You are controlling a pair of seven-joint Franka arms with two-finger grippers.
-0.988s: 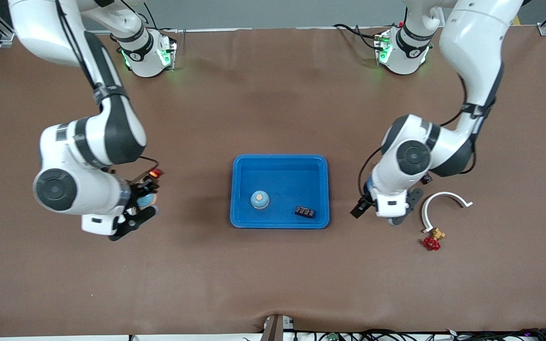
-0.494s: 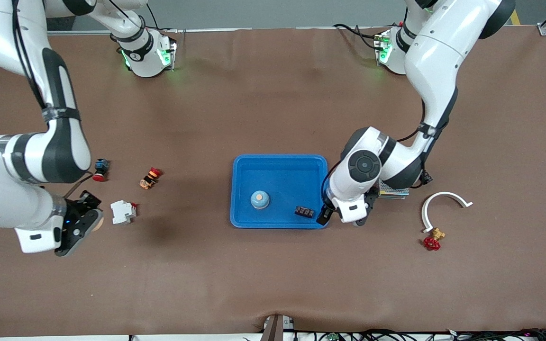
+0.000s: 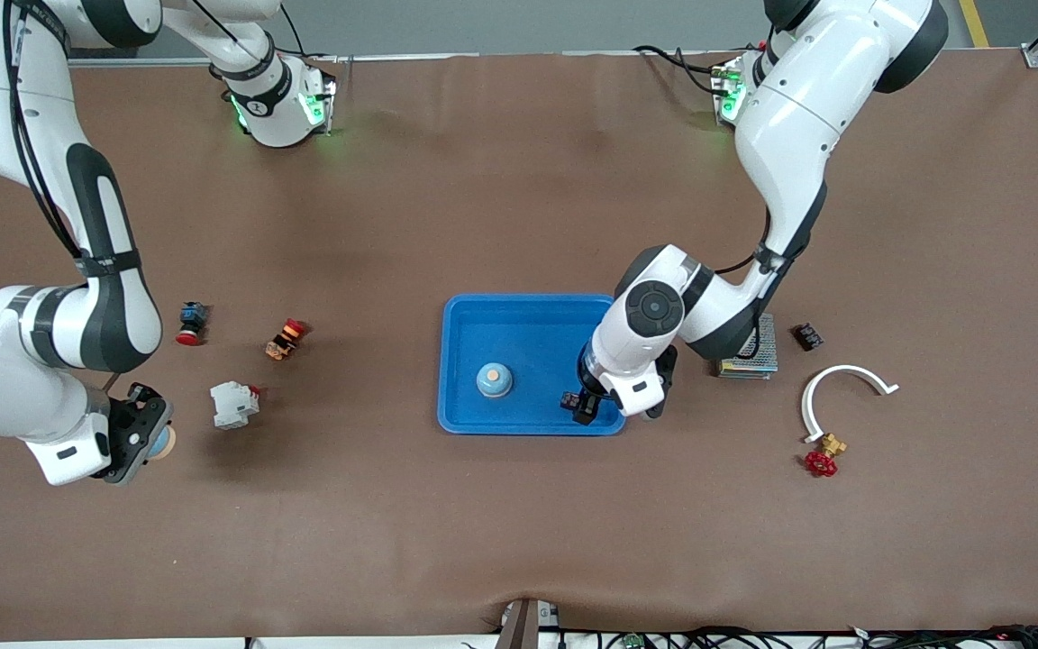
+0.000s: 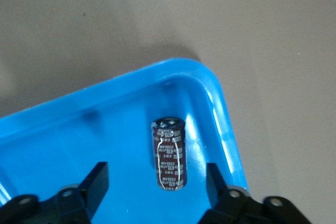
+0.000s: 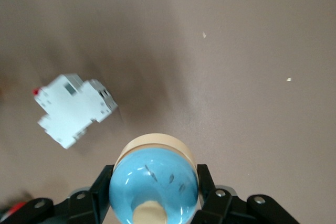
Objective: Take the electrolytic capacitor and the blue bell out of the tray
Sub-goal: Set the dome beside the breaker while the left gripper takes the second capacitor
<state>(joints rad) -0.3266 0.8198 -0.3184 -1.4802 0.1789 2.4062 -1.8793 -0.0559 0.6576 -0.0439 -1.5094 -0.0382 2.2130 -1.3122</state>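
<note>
A dark capacitor point(image 4: 169, 153) lies in the blue tray point(image 3: 528, 311), in the corner nearest the front camera toward the left arm's end; it also shows in the front view point(image 3: 569, 398). My left gripper point(image 3: 584, 410) hangs over it, open, with a finger on each side and neither touching point(image 4: 156, 182). My right gripper point(image 3: 142, 439) is shut on a light-blue bell point(image 5: 152, 174) with a tan base, over the table toward the right arm's end point(image 3: 163, 441). A second light-blue bell point(image 3: 494, 379) stands in the tray.
A white breaker point(image 3: 233, 404) lies beside my right gripper and shows in the right wrist view point(image 5: 73, 107). Two push buttons point(image 3: 190, 323) point(image 3: 286, 339) lie farther back. A finned module point(image 3: 751, 356), a black part point(image 3: 806, 336), a white clip point(image 3: 839, 392) and a red-handled valve point(image 3: 823, 457) lie toward the left arm's end.
My left gripper has moved from beside the tray to over its corner, above the capacitor. My right gripper has carried its bell toward the right arm's end, uncovering the breaker and buttons.
</note>
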